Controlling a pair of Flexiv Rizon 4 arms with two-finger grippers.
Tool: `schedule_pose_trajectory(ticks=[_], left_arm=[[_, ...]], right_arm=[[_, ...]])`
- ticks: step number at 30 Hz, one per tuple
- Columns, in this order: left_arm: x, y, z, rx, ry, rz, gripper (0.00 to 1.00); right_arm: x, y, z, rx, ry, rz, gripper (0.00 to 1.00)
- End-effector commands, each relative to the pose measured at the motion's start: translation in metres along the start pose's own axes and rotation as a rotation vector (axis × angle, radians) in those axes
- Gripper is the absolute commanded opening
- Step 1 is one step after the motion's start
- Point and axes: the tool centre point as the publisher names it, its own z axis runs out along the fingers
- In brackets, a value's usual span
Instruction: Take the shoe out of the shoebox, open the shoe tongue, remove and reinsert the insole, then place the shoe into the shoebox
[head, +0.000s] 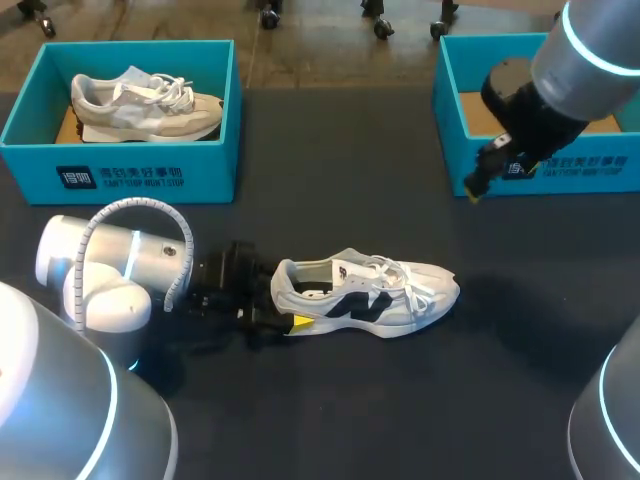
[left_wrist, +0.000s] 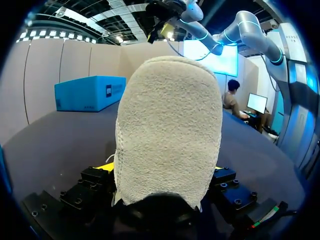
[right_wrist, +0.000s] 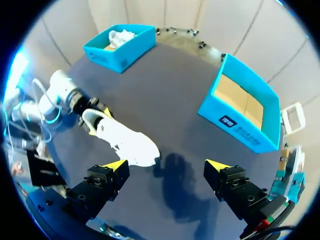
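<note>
L gripper (left_wrist: 162, 169) partly hidden behind shoe (left_wrist: 167, 130) heel, R shoebox (head: 447, 120) partly behind R arm (head: 590, 50)

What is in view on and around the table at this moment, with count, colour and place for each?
white shoe: 1, white with black side marks, standing on its sole mid-table, toe toward the right shoebox
grey shoe: 1, grey and white, inside the left shoebox
left shoebox: 1, blue, far left of the table
right shoebox: 1, blue with a brown floor, far right of the table, no shoe in it
table: 1, dark
left gripper: 1, black with yellow tips, shut on the white shoe's heel
right gripper: 1, black with yellow tips, open and empty, above the table by the right shoebox's near corner
</note>
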Motion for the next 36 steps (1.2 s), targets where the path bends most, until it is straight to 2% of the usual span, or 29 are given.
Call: schedule_pose_trajectory(ticks=[1, 19, 23, 28, 32, 36], left_arm=[[-0.001, 0.002, 0.003, -0.003, 0.002, 0.000, 0.00], [-0.001, 0.002, 0.003, -0.003, 0.002, 0.000, 0.00], [-0.001, 0.002, 0.003, -0.003, 0.002, 0.000, 0.00], [-0.001, 0.002, 0.003, -0.003, 0.002, 0.000, 0.00], [-0.001, 0.002, 0.003, -0.003, 0.002, 0.000, 0.00], [-0.001, 0.002, 0.003, -0.003, 0.002, 0.000, 0.00]], right_arm=[[0.015, 0.007, 0.006, -0.006, -0.023, 0.051, 1.00], [0.018, 0.008, 0.006, -0.009, -0.019, 0.053, 1.00], [0.018, 0.005, 0.010, -0.019, -0.056, 0.166, 1.00], [0.034, 0.011, 0.021, 0.010, -0.100, 0.300, 1.00], [0.048, 0.014, 0.034, 0.049, -0.116, 0.329, 1.00], [0.065, 0.019, 0.047, 0.041, -0.103, 0.368, 1.00]])
